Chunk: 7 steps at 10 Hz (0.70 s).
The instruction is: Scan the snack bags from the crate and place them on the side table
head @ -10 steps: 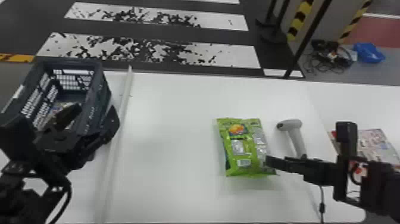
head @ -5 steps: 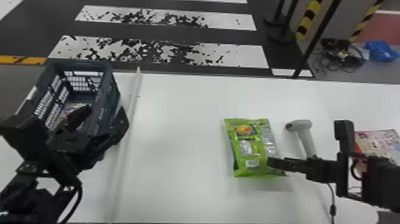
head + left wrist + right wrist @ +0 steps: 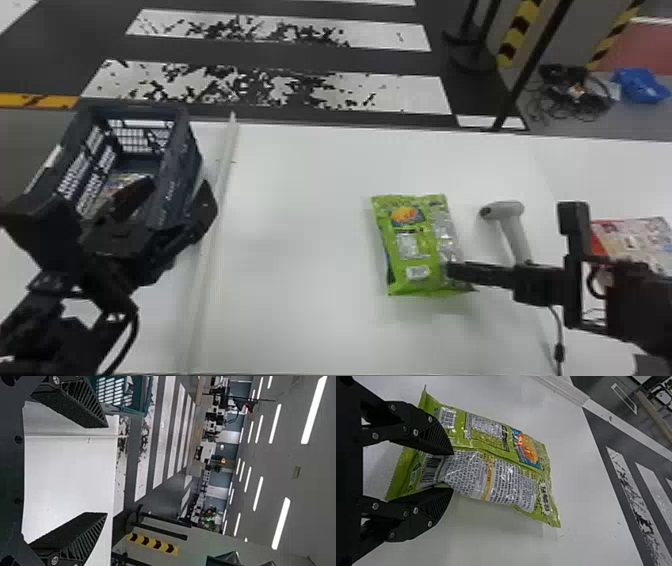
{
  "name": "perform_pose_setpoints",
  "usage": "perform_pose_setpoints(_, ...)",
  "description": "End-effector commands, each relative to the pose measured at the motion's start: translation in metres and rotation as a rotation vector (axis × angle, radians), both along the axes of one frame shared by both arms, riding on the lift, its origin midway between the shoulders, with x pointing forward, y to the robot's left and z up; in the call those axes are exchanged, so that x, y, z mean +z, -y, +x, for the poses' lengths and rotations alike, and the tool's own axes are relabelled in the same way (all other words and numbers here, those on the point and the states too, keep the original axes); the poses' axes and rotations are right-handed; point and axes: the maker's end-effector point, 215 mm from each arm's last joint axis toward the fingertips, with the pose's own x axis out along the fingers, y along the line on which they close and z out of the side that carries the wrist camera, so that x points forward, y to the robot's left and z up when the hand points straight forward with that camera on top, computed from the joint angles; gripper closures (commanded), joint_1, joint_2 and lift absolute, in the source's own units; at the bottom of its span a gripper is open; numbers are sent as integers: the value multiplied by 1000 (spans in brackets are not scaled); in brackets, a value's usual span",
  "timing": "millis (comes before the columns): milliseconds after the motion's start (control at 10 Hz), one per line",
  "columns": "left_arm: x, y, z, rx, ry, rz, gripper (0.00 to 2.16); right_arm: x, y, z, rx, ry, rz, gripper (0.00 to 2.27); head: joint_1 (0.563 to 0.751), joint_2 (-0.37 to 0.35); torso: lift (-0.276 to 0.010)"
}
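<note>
Toward four o'clock from the middle of the green snack bag (image 3: 415,245), the right gripper (image 3: 453,470) has its fingers drawn in around the bag's near end and seems to pinch it; the film is gathered into a fold between them, and a striped barcode (image 3: 431,469) lies close to that grip. The bag itself is over the white table (image 3: 300,240), printed side up; whether it is quite clear of the surface I cannot tell.

It looks light, a soft pillow of air with something likely brittle inside. The glossy film may slip, and a hard squeeze could crush the contents or pop a seam. A gentle hold on the flat seal beyond the barcode would suit it better: nearer the code, the film creases and the scan may fail.

At two to three o'clock from the bag lies the grey scanner (image 3: 517,235), just beside it. Farther out at three, a red-edged packet (image 3: 632,240) rests on what I take to be the side table (image 3: 605,185).

At nine o'clock, well apart, the left gripper (image 3: 107,470) has its fingers spread on nothing, by the near side of the dark crate (image 3: 175,195). Down inside are printed packets (image 3: 117,185). Beyond, toward twelve, runs the striped floor (image 3: 280,87).
</note>
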Motion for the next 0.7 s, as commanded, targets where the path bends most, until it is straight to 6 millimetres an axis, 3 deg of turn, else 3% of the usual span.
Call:
perform_pose_setpoints(0,0,0,0,1,1,-2,83,5,3,1,0,15,23,2236,695,-61,-94)
perform_pose_setpoints(300,1,1,-1,0,1,-2,83,22,9,4,-35,37,120,2236,695,-65,-94)
perform_pose_setpoints(600,4,0,-2,0,7,0,83,74,51,19,-164,124,227,2236,695,-91,-94)
